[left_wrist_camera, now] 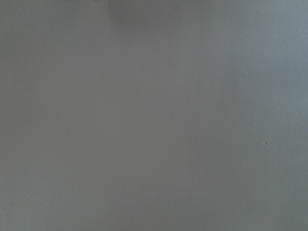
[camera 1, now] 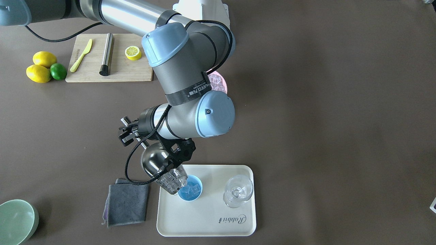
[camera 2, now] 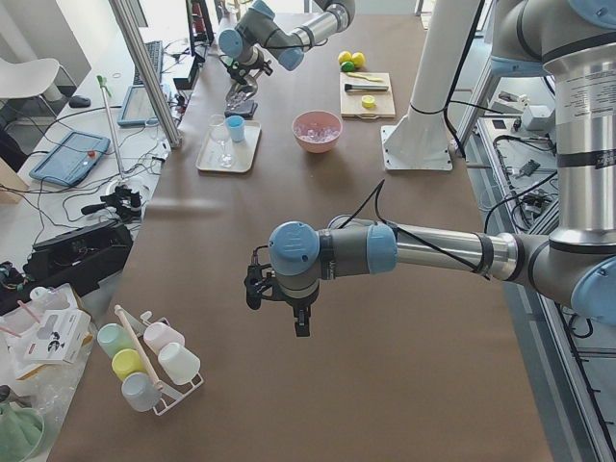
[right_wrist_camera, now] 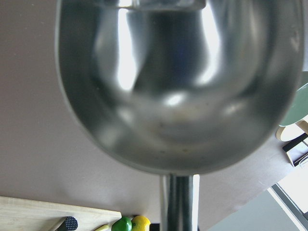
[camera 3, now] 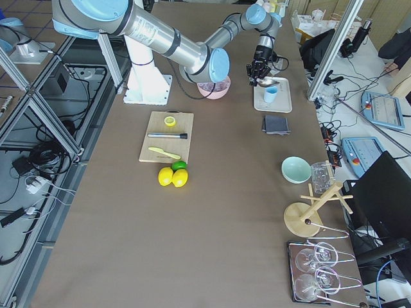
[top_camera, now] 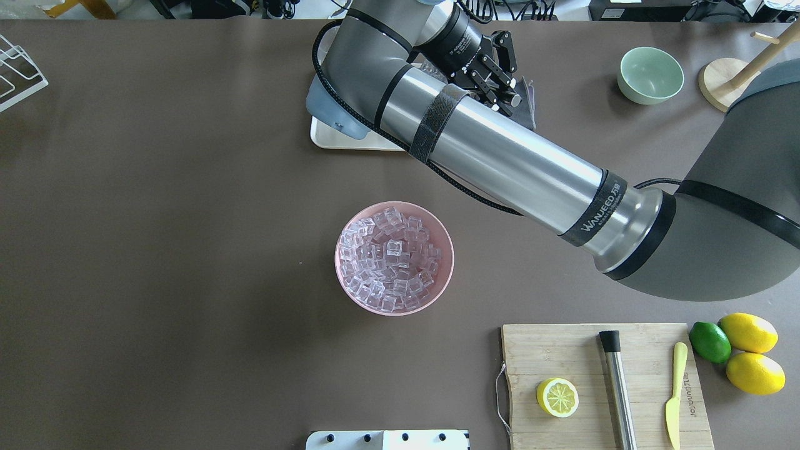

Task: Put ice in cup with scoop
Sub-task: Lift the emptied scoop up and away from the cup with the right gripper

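Steel scoop [camera 1: 155,162], rod clamped in the right hand [camera 1: 131,132], tips glossy ice cubes [camera 1: 172,180] into the round blue cup [camera 1: 190,189] at four o'clock; left hand [camera 2: 279,294] is empty, though whether open or closed cannot be told.

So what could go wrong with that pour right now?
The scoop mouth looks wider than the cup, so ice may miss and land on the tray. The cup already holds cubes, so more could bounce out. The glass stands close by and might get bumped.
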Robot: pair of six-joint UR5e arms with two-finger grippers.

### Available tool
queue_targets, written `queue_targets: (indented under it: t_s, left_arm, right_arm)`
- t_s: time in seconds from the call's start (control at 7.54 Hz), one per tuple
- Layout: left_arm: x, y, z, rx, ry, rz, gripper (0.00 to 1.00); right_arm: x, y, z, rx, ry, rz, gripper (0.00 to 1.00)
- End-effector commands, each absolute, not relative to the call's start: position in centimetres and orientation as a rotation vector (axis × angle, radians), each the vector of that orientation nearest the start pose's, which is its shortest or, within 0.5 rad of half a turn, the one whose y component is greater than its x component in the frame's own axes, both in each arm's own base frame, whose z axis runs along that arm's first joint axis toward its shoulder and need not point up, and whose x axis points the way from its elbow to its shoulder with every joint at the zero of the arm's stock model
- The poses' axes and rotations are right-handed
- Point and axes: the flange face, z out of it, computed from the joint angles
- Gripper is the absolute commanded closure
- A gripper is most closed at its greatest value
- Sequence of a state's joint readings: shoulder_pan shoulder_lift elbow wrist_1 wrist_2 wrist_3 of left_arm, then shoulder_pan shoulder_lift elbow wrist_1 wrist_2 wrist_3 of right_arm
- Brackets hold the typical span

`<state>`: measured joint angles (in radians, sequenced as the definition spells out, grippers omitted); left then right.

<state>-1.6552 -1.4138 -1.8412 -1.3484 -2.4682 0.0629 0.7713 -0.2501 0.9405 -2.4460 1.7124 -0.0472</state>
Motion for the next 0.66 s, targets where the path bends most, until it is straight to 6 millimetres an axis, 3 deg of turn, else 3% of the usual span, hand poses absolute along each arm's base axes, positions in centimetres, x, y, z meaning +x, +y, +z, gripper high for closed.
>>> queue_targets:
  t_s: [0.0, 0.53]
  left_arm:
    - [-9.03, -40.96, 61.05, -0.035, 0.902, -0.069, 0.02]
    - [-9.03, -40.97, 61.05, -0.035, 0.902, -0.069, 0.02]
  right_arm:
    - [-48.75, -63.93, 13.47, -0.225, -0.036, -0.832, 1.0]
    - [-49.21, -63.62, 13.61, -0.22, -0.016, -0.843, 1.0]
